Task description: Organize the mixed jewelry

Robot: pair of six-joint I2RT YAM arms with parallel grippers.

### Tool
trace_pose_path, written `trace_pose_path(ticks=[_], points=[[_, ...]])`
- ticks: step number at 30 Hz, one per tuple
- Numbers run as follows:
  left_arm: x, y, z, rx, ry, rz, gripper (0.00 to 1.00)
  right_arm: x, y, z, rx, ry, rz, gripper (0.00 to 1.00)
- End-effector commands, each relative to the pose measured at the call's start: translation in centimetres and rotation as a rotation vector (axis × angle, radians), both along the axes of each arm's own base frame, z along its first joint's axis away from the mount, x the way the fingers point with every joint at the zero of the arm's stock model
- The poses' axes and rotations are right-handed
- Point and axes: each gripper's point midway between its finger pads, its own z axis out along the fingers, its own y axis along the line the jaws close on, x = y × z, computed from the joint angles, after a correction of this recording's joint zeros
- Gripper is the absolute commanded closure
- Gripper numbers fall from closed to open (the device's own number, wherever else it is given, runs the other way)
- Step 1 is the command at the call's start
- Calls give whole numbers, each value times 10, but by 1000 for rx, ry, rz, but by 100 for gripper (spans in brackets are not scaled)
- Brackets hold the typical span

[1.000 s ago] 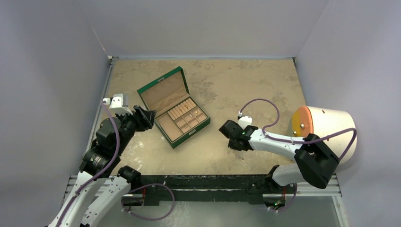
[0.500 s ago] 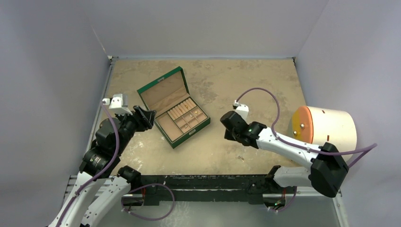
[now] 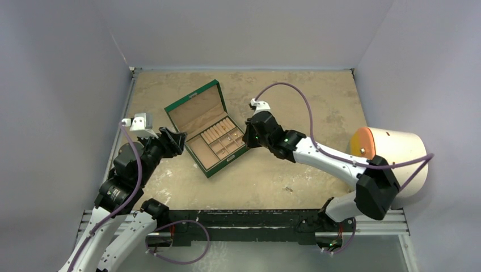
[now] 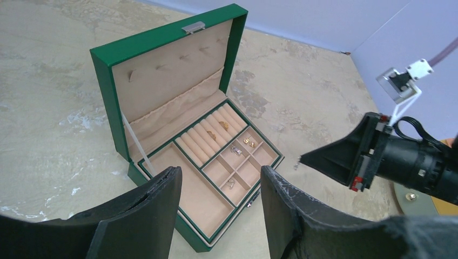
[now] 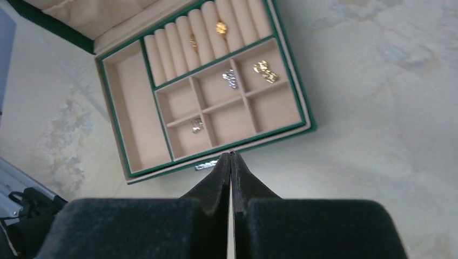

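Now my right gripper (image 5: 231, 156) hangs near the front edge of the open green box (image 4: 167, 75), fingers pinched on a tiny metal piece (image 4: 296, 163). My left gripper (image 4: 221, 183) hovers beside the box, fingers apart. Gold and silver jewelry (image 5: 230, 78) sits in the box's compartments, and one stray piece (image 3: 288, 189) lies on the surface (image 3: 317, 96).

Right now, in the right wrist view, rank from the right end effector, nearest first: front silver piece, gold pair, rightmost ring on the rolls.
1. front silver piece, front row, slightly left.
2. gold pair, back row, right.
3. rightmost ring, on the rolls, far back.
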Motion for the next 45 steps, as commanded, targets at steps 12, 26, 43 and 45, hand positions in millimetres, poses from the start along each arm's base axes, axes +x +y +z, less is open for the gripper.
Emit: trace_pose_path(ticks=[12, 26, 43, 45], points=[[0, 5, 14, -11, -52, 16, 45, 3, 103, -3, 105, 1, 260, 100], [-1, 5, 15, -13, -57, 18, 45, -5, 112, -46, 54, 83, 265, 100], [0, 5, 14, -12, -53, 18, 45, -5, 70, -22, 7, 14, 142, 79], [0, 5, 14, -11, -52, 17, 45, -9, 55, -22, -6, 17, 106, 78]])
